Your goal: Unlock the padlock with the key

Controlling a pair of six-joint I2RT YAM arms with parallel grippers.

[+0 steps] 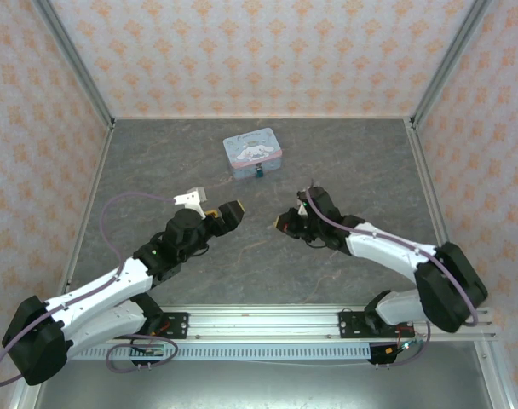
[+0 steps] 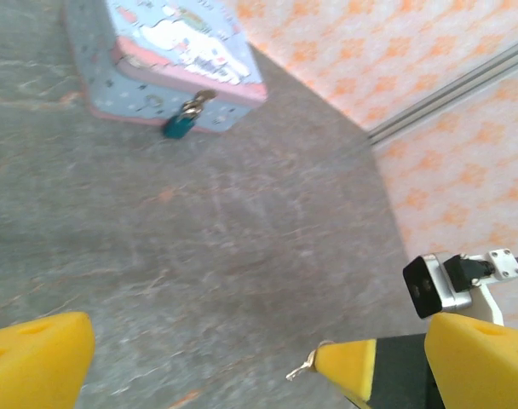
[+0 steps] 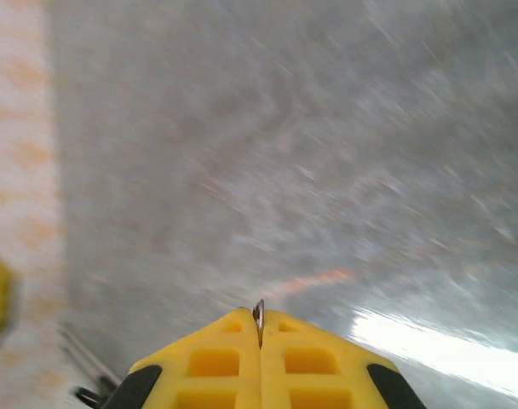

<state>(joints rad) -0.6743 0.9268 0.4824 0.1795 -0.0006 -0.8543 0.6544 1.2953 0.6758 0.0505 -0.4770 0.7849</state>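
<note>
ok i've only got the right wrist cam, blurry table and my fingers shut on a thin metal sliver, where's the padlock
Observer: The padlock hangs on the near wall of a pale blue tin, farther up the table than both grippers.
Operator: what's the left gripper doing
Observer: The left gripper is open and empty, facing the right gripper across a gap.
Operator: does the sliver stick out enough
Observer: From the left wrist, the key pokes past your fingertips.

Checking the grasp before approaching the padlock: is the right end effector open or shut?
Shut on the key: the yellow fingers of the right end effector meet, a thin metal blade pinched between them.
</note>
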